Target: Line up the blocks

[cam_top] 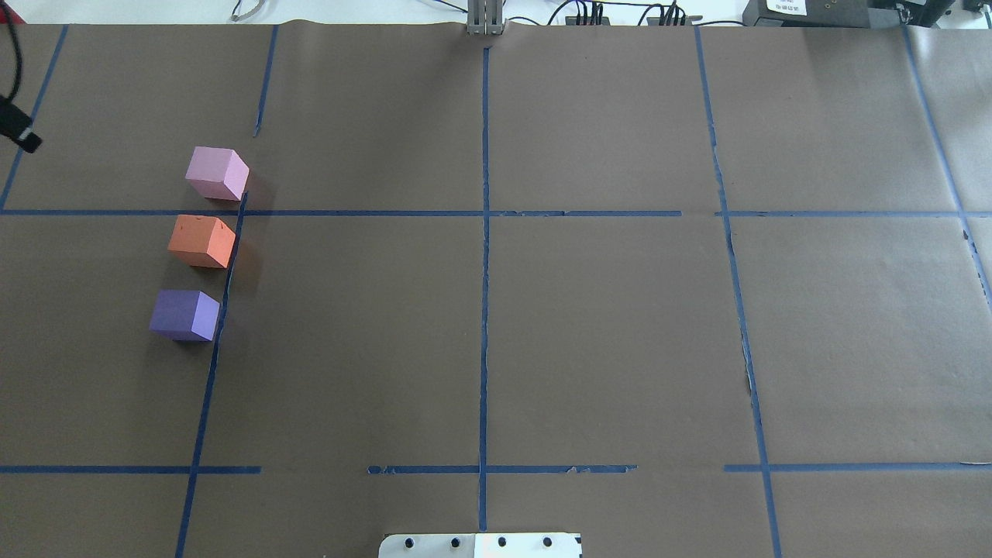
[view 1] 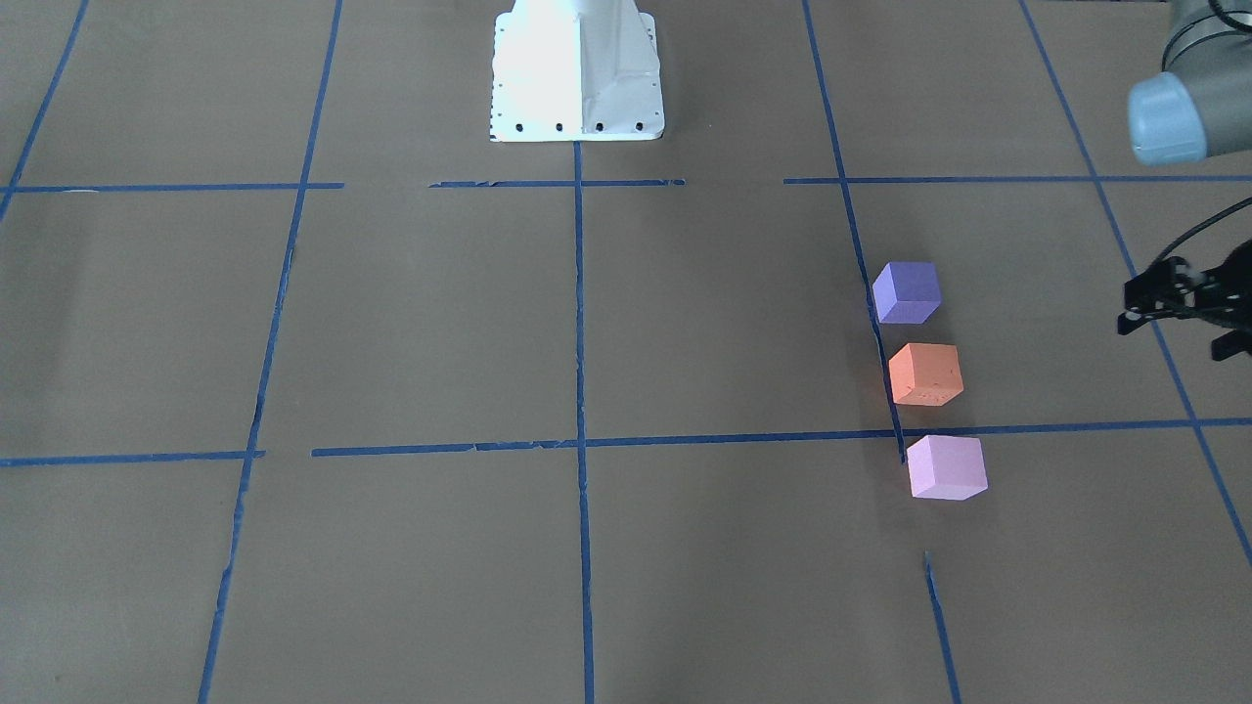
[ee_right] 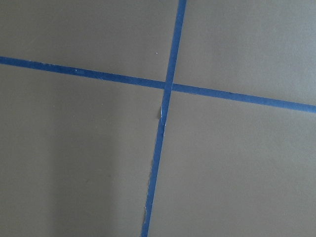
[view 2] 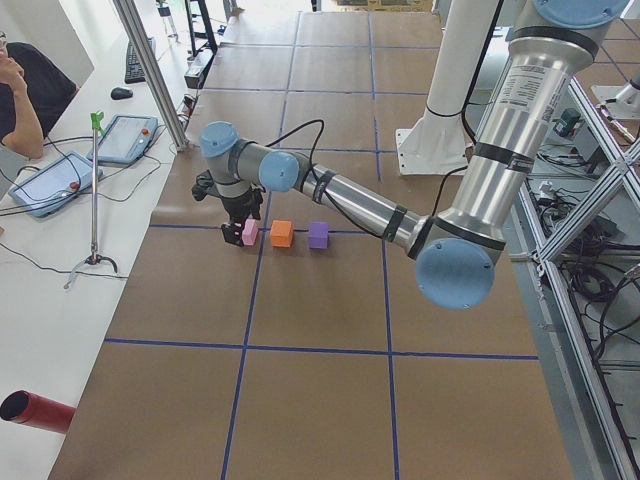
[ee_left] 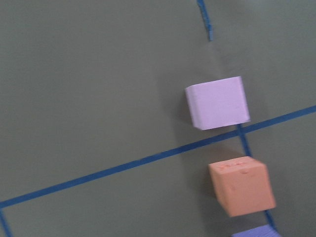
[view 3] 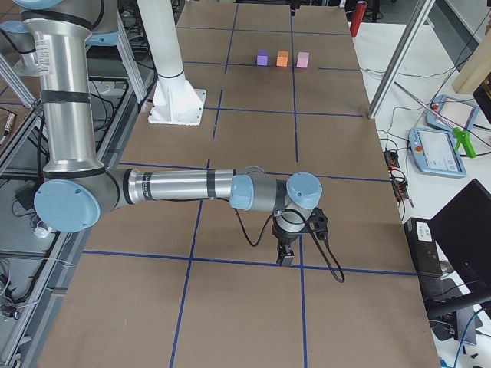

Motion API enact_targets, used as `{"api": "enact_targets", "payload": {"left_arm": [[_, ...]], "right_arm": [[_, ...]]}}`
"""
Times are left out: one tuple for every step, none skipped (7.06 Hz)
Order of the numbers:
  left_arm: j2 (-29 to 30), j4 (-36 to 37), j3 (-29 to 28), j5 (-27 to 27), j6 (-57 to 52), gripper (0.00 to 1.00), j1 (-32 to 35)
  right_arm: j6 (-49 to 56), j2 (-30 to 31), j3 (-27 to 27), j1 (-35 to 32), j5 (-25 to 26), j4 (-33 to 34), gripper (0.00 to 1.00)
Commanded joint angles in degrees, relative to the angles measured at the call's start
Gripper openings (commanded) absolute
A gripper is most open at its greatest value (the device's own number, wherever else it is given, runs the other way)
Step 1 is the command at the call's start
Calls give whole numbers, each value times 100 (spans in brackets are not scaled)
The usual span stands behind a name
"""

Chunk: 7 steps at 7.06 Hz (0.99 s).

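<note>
— What colours are the blocks?
— One violet-purple block (view 1: 907, 292), one orange block (view 1: 925, 374), one pale pink-lilac block (view 1: 946, 467), all plain.
— And beneath them?
— A brown table covering (view 1: 421, 313), gridded with blue tape lines (view 1: 579, 323). The mount (view 1: 577, 68) is white.

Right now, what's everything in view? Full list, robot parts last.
purple block: 1, violet, end of the line nearest the base
orange block: 1, orange, middle of the line
pink block: 1, pale pink, far end of the line, just past a cross tape
tape: blue, grid on the table
table: 1, brown paper cover
pendants: 2, grey-blue, side bench
person: 1, dark top, at the bench
red tube: 1, red, bench end
base: 1, white, middle of the robot's edge
left gripper: black, beside the pink block, apart from it; jaws open
right gripper: black, far from the blocks, over a tape crossing; jaws unclear
</note>
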State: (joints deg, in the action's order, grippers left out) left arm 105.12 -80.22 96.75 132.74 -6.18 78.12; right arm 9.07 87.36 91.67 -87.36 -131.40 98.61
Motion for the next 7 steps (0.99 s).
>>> {"api": "enact_targets", "payload": {"left_arm": [[-1050, -438, -303, -116, -2090, 100, 1209], [-1438, -1260, -697, -134, -2202, 100, 1562], [-2016, -1860, -710, -134, -2125, 100, 1653], [-2057, -1910, -840, -134, -1898, 100, 1645], [-2031, -1928, -920, -134, -1730, 100, 1645], [-1961, -1919, -921, -134, -1633, 100, 1636], [-1900, -1901, -851, -134, -1284, 100, 1627]], "right_arm": [[7, 0, 0, 0, 0, 0, 100], [7, 0, 0, 0, 0, 0, 100], [-1, 0, 0, 0, 0, 0, 100], [-2, 0, 0, 0, 0, 0, 100], [7, 0, 0, 0, 0, 0, 100], [-1, 0, 0, 0, 0, 0, 100], [-2, 0, 0, 0, 0, 0, 100]]}}
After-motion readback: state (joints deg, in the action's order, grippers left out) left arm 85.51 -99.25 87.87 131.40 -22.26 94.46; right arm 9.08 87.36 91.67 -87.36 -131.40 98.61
